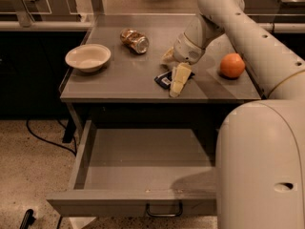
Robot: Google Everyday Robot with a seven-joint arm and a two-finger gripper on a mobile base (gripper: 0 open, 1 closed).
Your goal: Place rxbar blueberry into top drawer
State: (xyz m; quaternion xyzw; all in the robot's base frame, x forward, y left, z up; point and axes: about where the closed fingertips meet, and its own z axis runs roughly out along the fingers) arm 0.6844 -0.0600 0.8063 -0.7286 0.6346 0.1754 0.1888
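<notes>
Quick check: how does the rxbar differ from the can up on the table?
The rxbar blueberry is flat and dark navy with a white patch; the can is round and shiny gold-brown. The rxbar lies near the front edge, partly under the gripper; the can lies farther back, clear of it. Both lie on the table, neither in the open top drawer.

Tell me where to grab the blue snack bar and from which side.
I'd grip the snack bar across its narrow width, near the middle, coming straight down from above. It lies flat on the table near the front edge, so only its thin long edges offer a pinch. The gripper is right over it, open.
</notes>
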